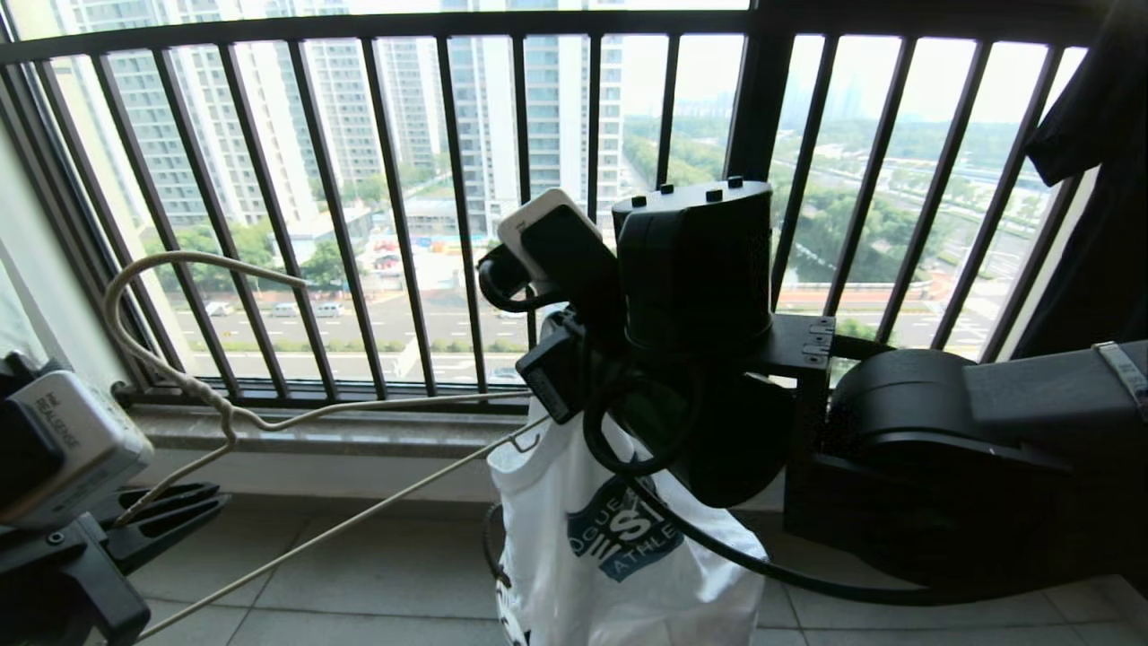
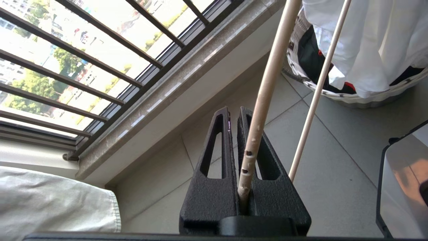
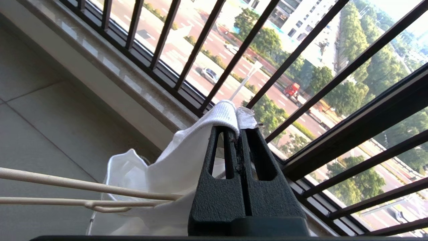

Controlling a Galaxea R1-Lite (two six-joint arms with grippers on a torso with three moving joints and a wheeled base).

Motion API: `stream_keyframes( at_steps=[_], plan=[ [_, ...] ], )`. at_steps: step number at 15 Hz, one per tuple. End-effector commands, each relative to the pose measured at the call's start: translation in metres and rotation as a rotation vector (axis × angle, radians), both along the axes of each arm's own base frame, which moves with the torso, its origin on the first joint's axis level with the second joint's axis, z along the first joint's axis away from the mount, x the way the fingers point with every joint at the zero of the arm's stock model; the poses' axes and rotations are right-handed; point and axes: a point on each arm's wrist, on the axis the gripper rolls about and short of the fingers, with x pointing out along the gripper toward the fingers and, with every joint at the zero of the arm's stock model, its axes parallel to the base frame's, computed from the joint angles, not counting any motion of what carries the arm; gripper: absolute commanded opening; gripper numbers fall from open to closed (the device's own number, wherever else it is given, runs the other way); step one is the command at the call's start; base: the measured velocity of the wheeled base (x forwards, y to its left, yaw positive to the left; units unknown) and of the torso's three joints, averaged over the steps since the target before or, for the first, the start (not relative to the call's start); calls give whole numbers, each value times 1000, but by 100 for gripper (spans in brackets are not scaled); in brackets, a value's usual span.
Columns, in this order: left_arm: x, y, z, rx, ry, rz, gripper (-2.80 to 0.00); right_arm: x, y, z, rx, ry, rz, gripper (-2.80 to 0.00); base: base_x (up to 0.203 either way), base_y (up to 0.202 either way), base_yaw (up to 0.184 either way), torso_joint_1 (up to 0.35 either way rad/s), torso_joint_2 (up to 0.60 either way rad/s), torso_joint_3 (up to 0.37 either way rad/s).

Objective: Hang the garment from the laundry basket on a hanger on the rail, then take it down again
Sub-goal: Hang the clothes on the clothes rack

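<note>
Shirt (image 1: 619, 547), white with blue chest logo, hangs in the air right of centre, above the tiled floor (image 1: 377, 574), bunched at its top under the right gripper (image 3: 238, 125). That gripper is clenched on a fold of the shirt's ribbed edge; cloth drapes over its fingertips. In the head view the right arm (image 1: 708, 296) and its looping black cable (image 1: 744, 556) cover the shirt's upper part.

Hanger (image 1: 269, 422), thin cream wire, lies tilted and nearly sideways at the left, hook curling up in front of the railing (image 1: 457, 224). Its far end reaches the shirt's top edge; whether it is inside the cloth cannot be told. The left gripper (image 2: 235, 115), low at the left, is clamped on one wire of the hanger near the corner; the second wire runs just beside the fingers.

Basket (image 2: 351, 97), white woven rim, sits on the floor below the shirt with dark and red cloth inside; the shirt's lower hem hangs into or just over it.

Around: stone sill (image 1: 341, 431) under the railing, a dark garment (image 1: 1103, 179) hanging at far right, pale cloth (image 2: 53, 201) near the left gripper.
</note>
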Motion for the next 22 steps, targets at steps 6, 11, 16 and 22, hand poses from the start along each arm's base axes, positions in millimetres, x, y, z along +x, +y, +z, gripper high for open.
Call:
stream_keyframes(
  at_steps=[6, 11, 16, 22],
  plan=[
    [-6, 3, -7, 59, -9, -22, -280, -7, 5, -9, -107, 13, 28, -280, 0, 0, 0, 0, 0, 0],
    [-4, 2, -10, 83, 3, -28, -280, -18, 11, -10, -122, 19, 61, -280, 0, 0, 0, 0, 0, 0],
    [-1, 1, -10, 86, 8, -26, -280, -25, 15, -8, -131, 20, 68, -280, 0, 0, 0, 0, 0, 0],
    [9, -4, -10, 51, -61, -19, -280, -32, 20, -6, -119, 13, 70, -280, 0, 0, 0, 0, 0, 0]
  ],
)
